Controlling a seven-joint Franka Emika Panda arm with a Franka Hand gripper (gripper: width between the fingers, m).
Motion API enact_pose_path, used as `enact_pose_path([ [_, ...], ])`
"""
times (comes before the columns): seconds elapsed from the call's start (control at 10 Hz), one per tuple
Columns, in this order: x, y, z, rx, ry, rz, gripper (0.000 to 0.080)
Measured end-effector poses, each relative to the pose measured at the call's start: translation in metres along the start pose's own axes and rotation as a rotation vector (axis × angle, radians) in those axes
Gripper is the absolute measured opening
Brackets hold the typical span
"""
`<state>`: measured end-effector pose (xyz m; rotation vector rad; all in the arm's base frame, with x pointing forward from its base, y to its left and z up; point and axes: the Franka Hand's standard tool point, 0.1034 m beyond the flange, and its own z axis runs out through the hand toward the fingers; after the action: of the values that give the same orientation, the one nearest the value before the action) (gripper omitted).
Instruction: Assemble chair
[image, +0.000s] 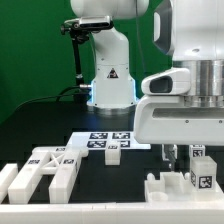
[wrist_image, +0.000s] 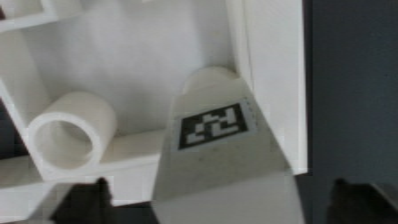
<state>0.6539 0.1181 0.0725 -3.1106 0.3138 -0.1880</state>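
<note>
White chair parts (image: 45, 172) lay mostly loose at this moment, so you were early in the build. Take the marker board (image: 104, 140) as your anchor. A cluster of at least 3 tagged blocks and slabs sat nearer the camera than the marker board and toward the exterior view's left of it, 2 of the slabs joined by a brace. 1 small block (image: 113, 153) lay at the marker board's near edge, touching or just beside it; I could not tell which. Toward the exterior view's right of the marker board, and nearer the camera, a notched part (image: 170, 190) rested on the black table (image: 120, 185), with an upright tagged piece (image: 201, 172) standing at it.

Your gripper (wrist_image: 217, 203) hung over that spot. In the wrist view its 2 fingers (wrist_image: 80, 205) stood wide apart with the tagged piece between them. A dark strip showed on each side of the piece, so I judged the jaws spread and clamping nothing, though blur left some doubt. A short hollow round tube stood beside the piece against a white slab (wrist_image: 151, 70).

Done: at most 1 piece was being fitted to the notched part, and you could not confirm it was seated. Left: nearly everything, since no seat, back or legs stood joined.
</note>
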Motion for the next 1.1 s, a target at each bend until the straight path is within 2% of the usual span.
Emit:
enact_pose_path([
  [0.2,0.0001,0.0006,-0.0001,0.002,-0.001,0.164,0.0284],
  [0.5,0.0006,0.0038,0.0003,-0.001,-0.001,0.373,0.0286],
  [0.8,-0.0021,0.0052,-0.0002,-0.007,-0.026,0.888,0.0286],
  [1.1,-0.0036,0.005,0.001,0.006,-0.078,1.385,0.0287],
])
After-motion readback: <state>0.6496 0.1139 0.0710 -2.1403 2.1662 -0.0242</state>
